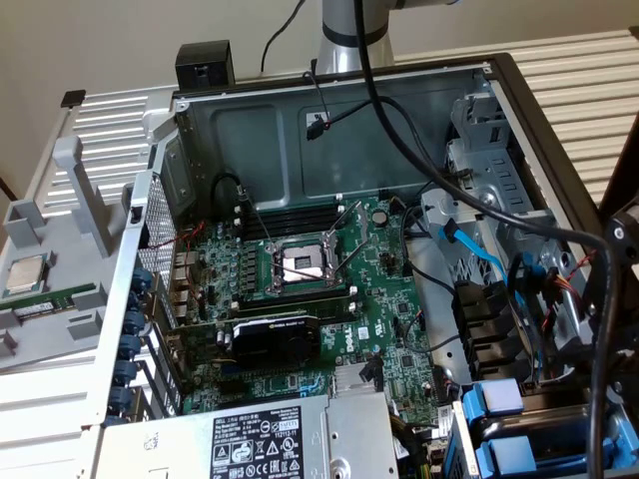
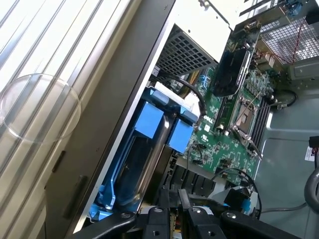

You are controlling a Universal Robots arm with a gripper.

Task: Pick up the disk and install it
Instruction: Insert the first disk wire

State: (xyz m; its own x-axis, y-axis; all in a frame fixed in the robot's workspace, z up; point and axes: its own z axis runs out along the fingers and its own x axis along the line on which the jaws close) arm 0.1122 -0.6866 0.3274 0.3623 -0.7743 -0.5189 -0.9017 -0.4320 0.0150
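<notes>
Jaws stand almost together, with only a slim gap between the fingertips [image 2: 164, 201], and I can make out nothing clamped in that gap. On my wrist feed the gripper [image 2: 173, 199] hangs close over the disk [image 2: 148, 124], at the end away from its two blue tabs. I cannot tell whether it touches.

The disk lies in its blue carrier inside the drive bay, tucked against the dark side wall of the case [image 2: 107, 129]. Its tabs are at the end nearer the power supply [image 2: 199, 35]. In the exterior view the disk [image 1: 499, 399] sits in the lower right corner of the case [image 1: 544, 130], beside the motherboard [image 1: 329, 289]. The arm [image 1: 619, 259] reaches in above it from the exterior view's right edge. A blue cable [image 1: 479, 254] runs down near the bay.

My read is that the pick-up is done, since the disk is in the case and lined up with the bay. That puts the install well along, possibly finished. I cannot confirm that the carrier is pushed fully home and latched. I also cannot tell whether a second blue-framed drive lies stacked with it, because the blue parts overlap too much to separate.
</notes>
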